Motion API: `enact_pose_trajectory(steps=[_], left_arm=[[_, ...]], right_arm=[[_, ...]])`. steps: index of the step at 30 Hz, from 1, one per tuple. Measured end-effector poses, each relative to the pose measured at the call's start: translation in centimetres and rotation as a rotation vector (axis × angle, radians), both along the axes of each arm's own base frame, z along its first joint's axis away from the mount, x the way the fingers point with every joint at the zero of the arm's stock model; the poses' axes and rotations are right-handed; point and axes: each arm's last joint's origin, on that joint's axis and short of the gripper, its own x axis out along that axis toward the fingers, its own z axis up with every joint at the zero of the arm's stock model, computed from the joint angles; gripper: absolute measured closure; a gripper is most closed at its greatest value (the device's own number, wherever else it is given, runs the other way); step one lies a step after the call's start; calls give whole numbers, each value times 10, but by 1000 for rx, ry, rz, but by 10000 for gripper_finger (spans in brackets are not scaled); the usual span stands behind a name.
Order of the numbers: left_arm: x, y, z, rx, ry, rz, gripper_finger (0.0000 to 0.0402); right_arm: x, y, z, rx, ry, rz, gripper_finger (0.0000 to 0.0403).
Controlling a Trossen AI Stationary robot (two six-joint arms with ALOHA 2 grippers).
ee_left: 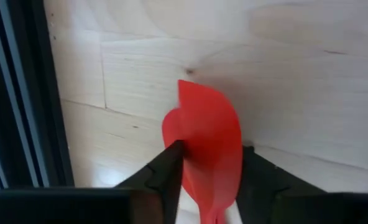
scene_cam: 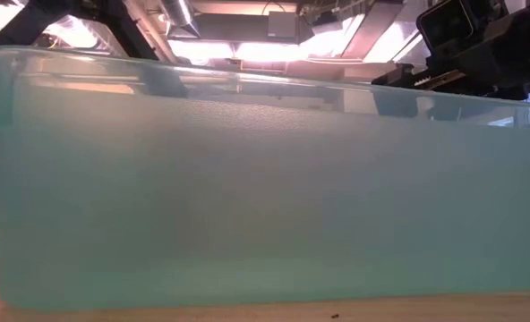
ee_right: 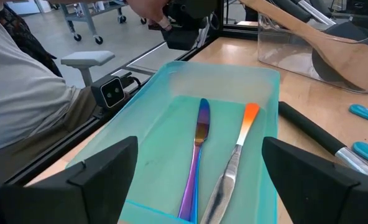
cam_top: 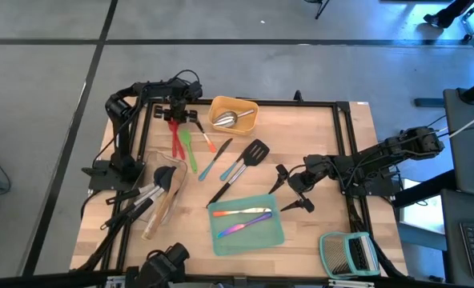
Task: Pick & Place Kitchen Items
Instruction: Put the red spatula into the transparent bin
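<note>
1. The left end effector (ee_left: 206, 180) sits at the far left corner of the desk (cam_top: 317, 144), just left of the yellow tray (cam_top: 251, 122), its two dark fingers (ee_left: 165, 171) either side of the red silicone spatula head (ee_left: 206, 137). From the left wrist view both fingers seem to be touching the red blade, so I judge it pinched, though how firmly I cannot tell.
2. The right end effector (ee_right: 196, 165) hangs spread wide and empty just right of the teal tray (cam_top: 279, 232), by its upper edge, looking down into it.
3. Handling: the red spatula (cam_top: 175, 138) lies flat on the wood left of the yellow tray, beside a green-handled tool (cam_top: 190, 148). Its head is likely soft, light and bendy; a grip on the blade may flex or twist, so the stiffer handle would be the surer hold.
4. The high view alone gives the layout: steel scoop (cam_top: 226, 119) in the yellow tray, black slotted turner (cam_top: 255, 152) below it, clear tray (cam_top: 153, 196) holding a wooden spoon (cam_top: 158, 212) further left.
5. The right wrist view alone shows the two iridescent cutlery pieces (ee_right: 199, 146) in detail and a person's sleeve beyond the desk.
6. The low view is blocked by the teal tray's wall.
</note>
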Motion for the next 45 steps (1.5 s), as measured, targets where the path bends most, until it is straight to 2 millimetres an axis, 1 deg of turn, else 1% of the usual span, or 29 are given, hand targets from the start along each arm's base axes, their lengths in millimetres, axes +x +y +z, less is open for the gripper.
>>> enact_pose_trajectory(steps=[6, 13, 18, 23, 28, 32, 35, 39, 43, 45], left_arm=[[1, 0, 2, -11, -24, -15, 381], [3, -4, 8, -26, -59, -29, 379], [4, -10, 24, -20, -96, -60, 383], [6, -14, 53, 58, -150, -132, 383], [10, -17, 96, 166, -247, -187, 383], [15, -26, 132, 239, -355, -233, 383], [20, -39, 154, 243, -442, -278, 383], [21, -66, 180, 206, -489, -337, 383], [12, -96, 199, 103, -437, -345, 383], [5, -112, 205, 33, -393, -346, 383]], right_arm=[[0, 0, 0, 0, 2, 0, 57], [0, 0, 0, 0, 2, 0, 57], [0, 0, 0, 0, 2, 0, 57], [0, 0, 0, -3, -3, 1, 57], [0, 0, 1, -2, -10, 1, 57], [0, 0, 1, -2, -9, 1, 57], [0, 0, 1, -2, -9, 1, 57], [0, 0, 1, -3, -8, 1, 57], [0, 0, 0, -3, -8, 1, 57], [0, 0, 1, -3, -8, 1, 57]])
